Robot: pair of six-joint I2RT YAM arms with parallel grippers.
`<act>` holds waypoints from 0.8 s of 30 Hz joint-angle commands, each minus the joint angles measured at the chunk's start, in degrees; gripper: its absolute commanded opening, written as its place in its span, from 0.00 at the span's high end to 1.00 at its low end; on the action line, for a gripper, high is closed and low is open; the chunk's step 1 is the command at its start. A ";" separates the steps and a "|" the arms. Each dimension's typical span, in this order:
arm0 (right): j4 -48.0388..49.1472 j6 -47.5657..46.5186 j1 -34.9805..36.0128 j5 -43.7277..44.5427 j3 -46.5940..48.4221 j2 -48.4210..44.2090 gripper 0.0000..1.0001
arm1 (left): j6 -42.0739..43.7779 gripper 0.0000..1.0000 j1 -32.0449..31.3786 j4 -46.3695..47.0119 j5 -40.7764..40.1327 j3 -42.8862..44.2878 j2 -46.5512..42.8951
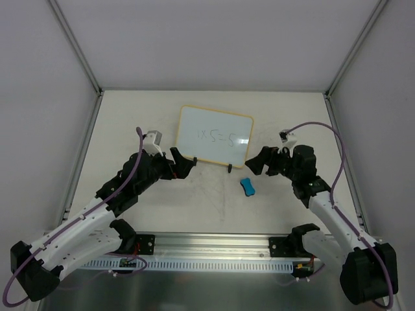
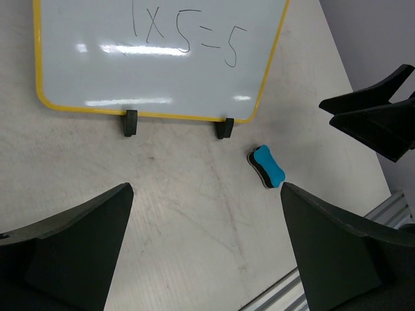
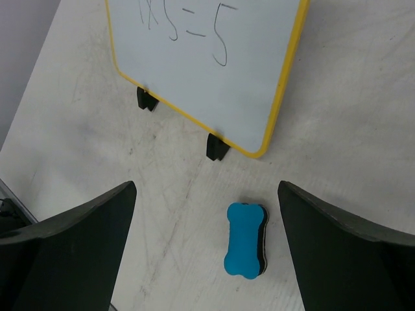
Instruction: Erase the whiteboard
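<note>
Over the bench (image 1: 207, 214), right pincer (image 1: 255, 162): wide open, empty, near eraser (image 1: 247, 187).
Left pincer (image 1: 183, 161): wide open, empty, near left foot of board (image 1: 215, 136).
Eraser: blue, bone-shaped, on bench, just in front of board's right foot, not touching.
Board: yellow-framed, mid-bench, between both pincers, "1x5=5" written on it.
Bench: pale, scuffed.

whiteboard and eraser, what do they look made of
Whiteboard: glossy white face, probably coated board or plastic, given the glare streaks; yellow frame looks like smooth plastic. Eraser: matte blue top, likely foam or plastic, over a dark layer, possibly felt.
</note>
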 commanded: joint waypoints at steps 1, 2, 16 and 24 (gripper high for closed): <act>-14.48 -6.04 5.08 8.04 5.94 -2.50 0.05 | 0.58 0.01 -0.25 0.54 -4.15 2.02 -2.10; -16.94 -6.67 6.22 11.81 6.65 -2.24 0.05 | 0.32 0.01 -0.25 0.45 -4.41 1.85 -3.33; -28.57 -10.63 16.69 22.48 10.26 10.59 0.19 | -2.32 0.01 -0.16 0.54 2.61 -4.47 -13.26; -26.89 -9.75 20.81 25.56 10.61 14.55 0.24 | -1.97 0.01 -0.16 0.10 3.49 -6.86 -19.07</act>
